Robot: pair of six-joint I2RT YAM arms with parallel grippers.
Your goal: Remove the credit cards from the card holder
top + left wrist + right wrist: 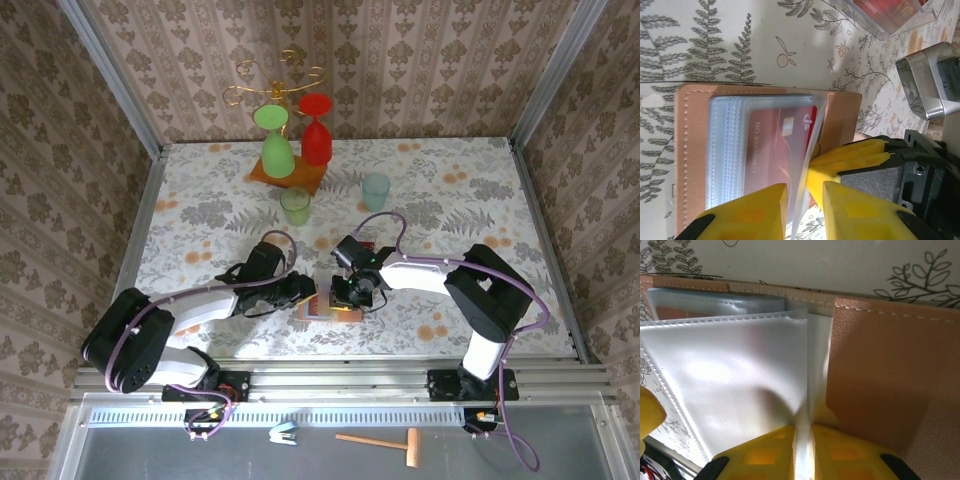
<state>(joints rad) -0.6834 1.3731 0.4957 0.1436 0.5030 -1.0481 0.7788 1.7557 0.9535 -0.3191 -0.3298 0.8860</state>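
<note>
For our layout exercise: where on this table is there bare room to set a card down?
Free: the table left of the green cup, and the back-right stretch beside the blue cup. Crowded: front centre, where the left gripper and right gripper meet at the card holder.

Card holder (322,313): open on counter (480,180), centre, near front edge; credit card (775,145) inside its sleeve. Left claw (310,296) at its left side, right claw (345,298) at its right. Behind: left cup (295,205), right cup (375,190); stand (288,172) farthest back. Mallet (385,442) on ledge (150,450) before counter.
</note>
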